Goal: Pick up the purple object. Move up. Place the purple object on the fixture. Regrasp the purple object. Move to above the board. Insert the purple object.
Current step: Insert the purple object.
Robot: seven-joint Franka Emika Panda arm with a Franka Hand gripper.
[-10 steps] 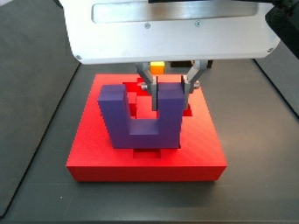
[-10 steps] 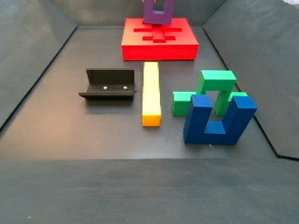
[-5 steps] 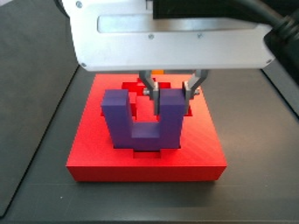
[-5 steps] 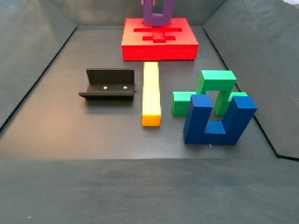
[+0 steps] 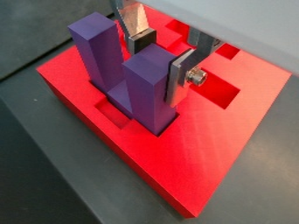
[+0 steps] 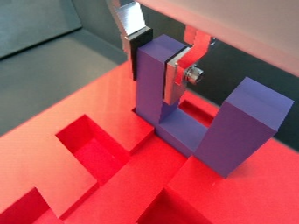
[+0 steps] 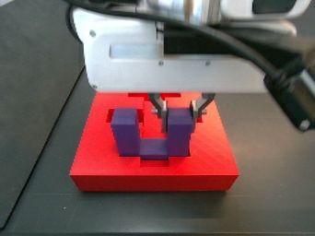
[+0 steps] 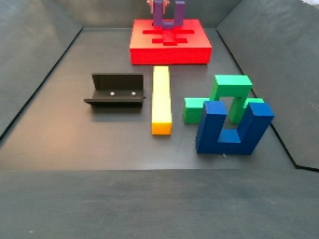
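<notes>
The purple object [image 7: 151,135] stands prongs up with its base sunk in a cut-out of the red board [image 7: 154,166]. It also shows in both wrist views [image 5: 128,79] [image 6: 198,122] and far back in a side view [image 8: 167,16]. My gripper [image 7: 180,107] is shut on one prong of it; the silver fingers [image 5: 180,73] [image 6: 179,68] press that prong from both sides. The black fixture [image 8: 117,91] stands empty on the floor, away from the board [image 8: 171,47].
A yellow bar [image 8: 161,98] lies on the floor in front of the board. A green stepped block [image 8: 223,96] and a blue U-shaped block [image 8: 234,127] stand to its right. Dark walls close in the floor.
My gripper has moved down with the purple object. Its base has sunk into the board's cut-out, so less of it stands above the red surface.
</notes>
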